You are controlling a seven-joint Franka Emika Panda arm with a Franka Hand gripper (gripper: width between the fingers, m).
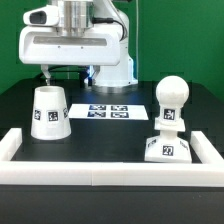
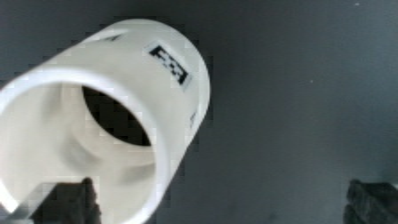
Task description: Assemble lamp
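Observation:
The white cone shade (image 1: 48,110) stands on the black table at the exterior view's left, narrow end up. The round bulb (image 1: 170,98) sits upright on the square base (image 1: 167,148) at the exterior view's right. My gripper (image 1: 67,74) hangs open and empty above and just behind the shade. In the wrist view the shade (image 2: 125,110) fills much of the picture and I look down into its dark opening. The gripper (image 2: 221,205) is open there. One dark fingertip (image 2: 68,200) overlaps the shade's rim, and the other stands apart over bare table.
The marker board (image 1: 108,110) lies flat at the table's middle, between the shade and the bulb. Long white rails (image 1: 110,172) edge the table's front and both sides. The robot's white body (image 1: 80,40) stands at the back before a green wall.

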